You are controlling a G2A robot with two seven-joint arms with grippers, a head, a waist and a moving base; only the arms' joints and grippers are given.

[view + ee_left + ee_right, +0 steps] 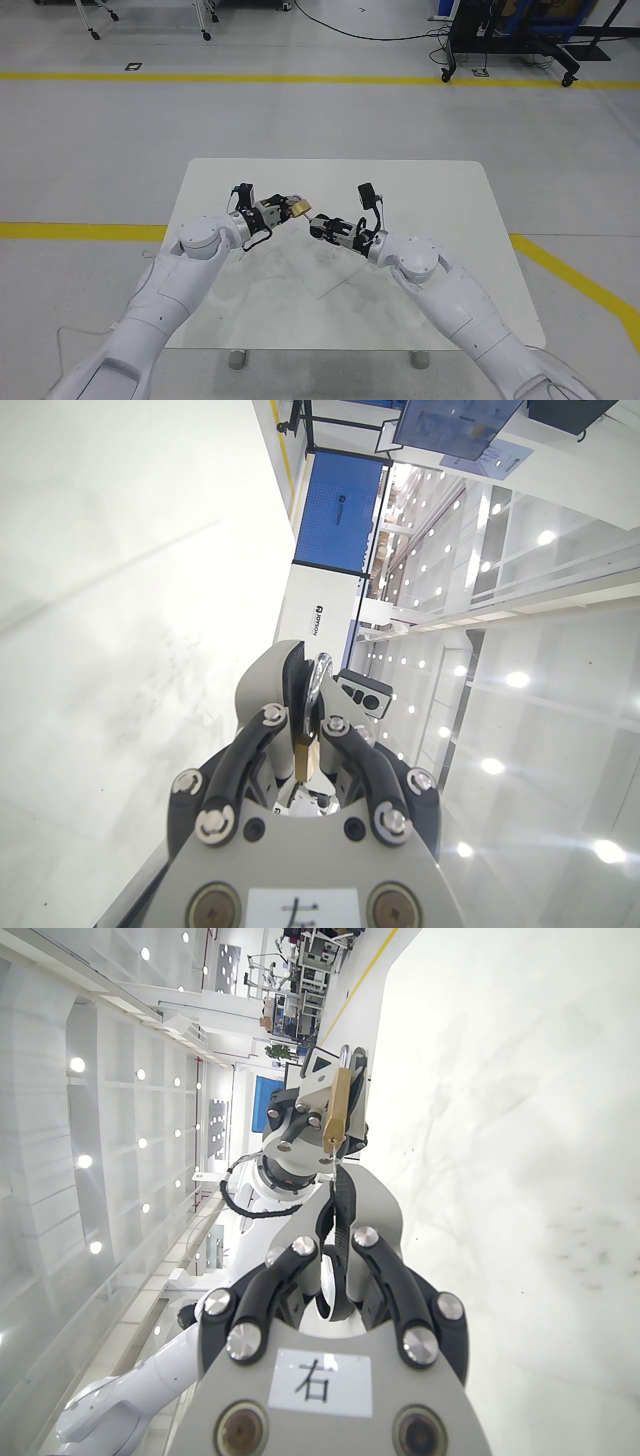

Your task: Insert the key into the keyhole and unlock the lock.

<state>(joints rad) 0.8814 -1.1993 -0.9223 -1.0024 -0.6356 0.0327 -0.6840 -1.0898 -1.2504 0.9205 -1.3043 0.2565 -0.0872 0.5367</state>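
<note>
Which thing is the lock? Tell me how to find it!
Look over the middle of the white table. The lock sits in the left pincer: a brass-yellow block with a silver loop, the only golden thing there, unlike the thin silver key at its end.

Bright, even light throughout. Round ceiling lamps [517,679] flare with starry glare in both wrist views, where straight lines bow toward the edges; the white table [450,200] looks washed out.
</note>
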